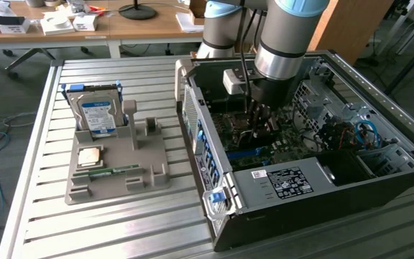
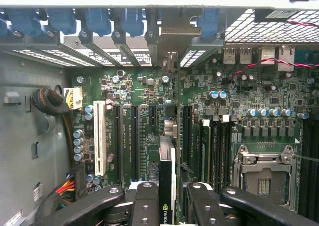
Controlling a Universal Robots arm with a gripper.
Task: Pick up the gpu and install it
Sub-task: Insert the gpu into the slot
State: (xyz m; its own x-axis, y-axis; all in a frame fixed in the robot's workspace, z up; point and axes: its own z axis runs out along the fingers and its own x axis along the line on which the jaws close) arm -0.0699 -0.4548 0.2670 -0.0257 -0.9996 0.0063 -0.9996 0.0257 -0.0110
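1. Between the two black fingers (image 2: 145, 206) of the gripper (image 2: 169, 211) stands one gpu (image 2: 167, 178), seen edge-on. The jaws are partly apart and clamped on its two flat faces.
2. Just past the fingers, the card hangs over the motherboard (image 2: 239, 91), in line with the black slots. I cannot tell whether its lower edge is seated in a slot.
3. One white slot (image 2: 99, 136) lies on one side of the card and one metal-framed processor socket (image 2: 261, 178) on the other.
4. Farther on, the card's pale bracket end (image 2: 172, 32) reaches the case's rear wall, among a row of blue latches (image 2: 97, 19).
5. In the exterior view, the gripper (image 1: 257, 121) reaches straight down into one open computer case (image 1: 322, 221) on the slatted tabletop (image 1: 121, 232).
6. To the exterior view's left of the case, and apart from it, sits one grey tray (image 1: 153, 181). It holds one hard drive (image 1: 97, 114) upright, one processor chip (image 1: 90, 157) lying flat and one memory stick (image 1: 108, 171) standing on its long edge.
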